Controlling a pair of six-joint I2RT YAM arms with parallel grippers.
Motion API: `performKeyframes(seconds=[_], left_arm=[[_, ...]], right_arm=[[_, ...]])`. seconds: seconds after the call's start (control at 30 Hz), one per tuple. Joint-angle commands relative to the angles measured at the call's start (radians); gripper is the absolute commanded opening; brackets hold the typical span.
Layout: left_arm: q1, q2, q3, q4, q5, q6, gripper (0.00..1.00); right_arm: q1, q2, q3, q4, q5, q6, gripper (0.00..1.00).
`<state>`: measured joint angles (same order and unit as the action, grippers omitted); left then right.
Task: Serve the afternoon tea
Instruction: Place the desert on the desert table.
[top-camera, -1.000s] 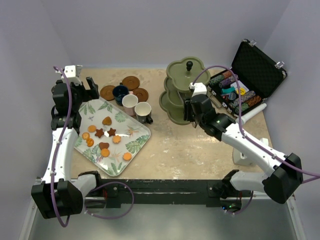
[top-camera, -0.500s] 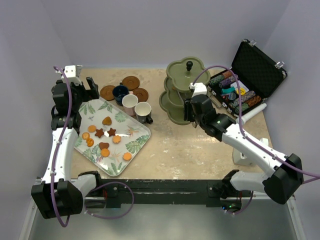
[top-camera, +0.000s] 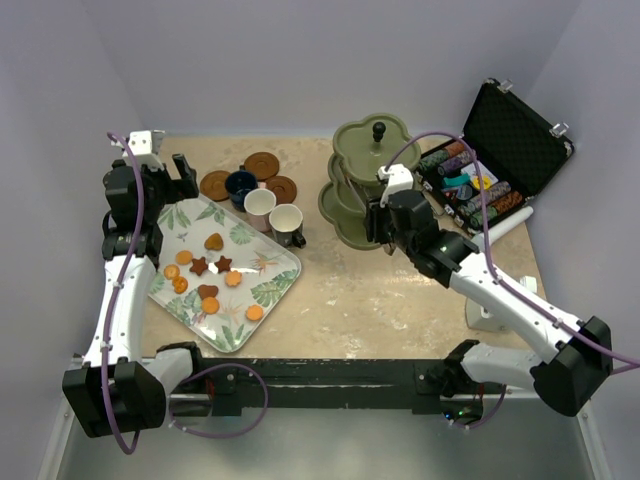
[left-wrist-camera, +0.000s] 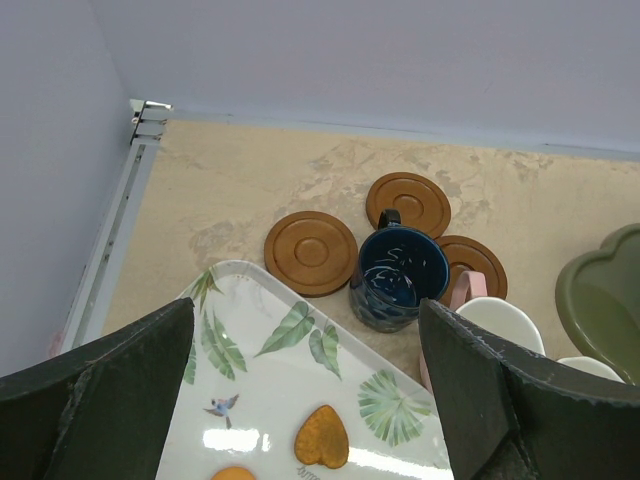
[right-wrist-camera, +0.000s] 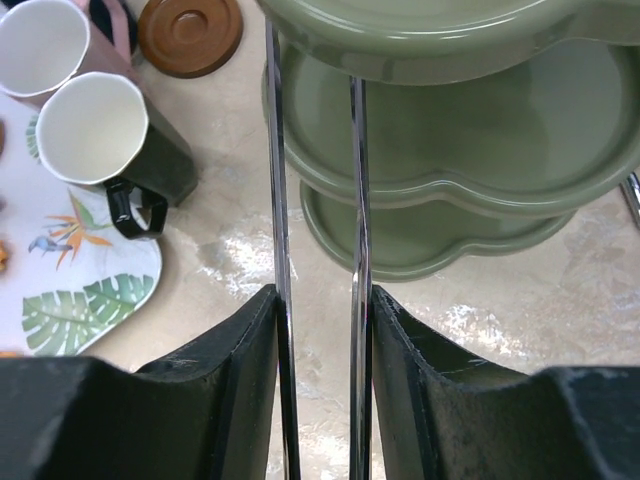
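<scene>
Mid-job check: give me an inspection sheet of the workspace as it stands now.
Surface: beige marbled tabletop.
Job's things: biscuits all on the leaf tray; navy cup among three saucers; pinkish cup and cream cup beside the tray; green stand, visible tiers bare.
Clutter: open poker-chip case, far right.
Grippers: left gripper open over the tray's far corner; right gripper shut on metal tongs, aimed at the stand.
Cables: purple cables along both arms; no snag seen.
Surroundings: pale walls on three sides.
</scene>
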<state>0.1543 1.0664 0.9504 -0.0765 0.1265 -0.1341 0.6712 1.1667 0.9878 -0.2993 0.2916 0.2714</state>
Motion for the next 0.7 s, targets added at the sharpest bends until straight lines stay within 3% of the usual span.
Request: performKeyframes(seconds=[0.0, 0.27, 0.67], left_arm=[[-0.009, -0.006, -0.01, 0.032, 0.004, 0.021, 0.98], [-0.009, -0.003, -0.01, 0.034, 0.013, 0.019, 0.98], [-0.013, 0.001, -0.012, 0.034, 0.002, 0.018, 0.99]], right_arm=[[0.005, -0.01, -0.003, 0.092, -0.081, -0.026, 0.4], [0.07, 0.027, 0.021, 0.092, -0.111, -0.049, 0.4], [0.379, 0.148, 0.14, 0.103, 0.001, -0.009, 0.4]])
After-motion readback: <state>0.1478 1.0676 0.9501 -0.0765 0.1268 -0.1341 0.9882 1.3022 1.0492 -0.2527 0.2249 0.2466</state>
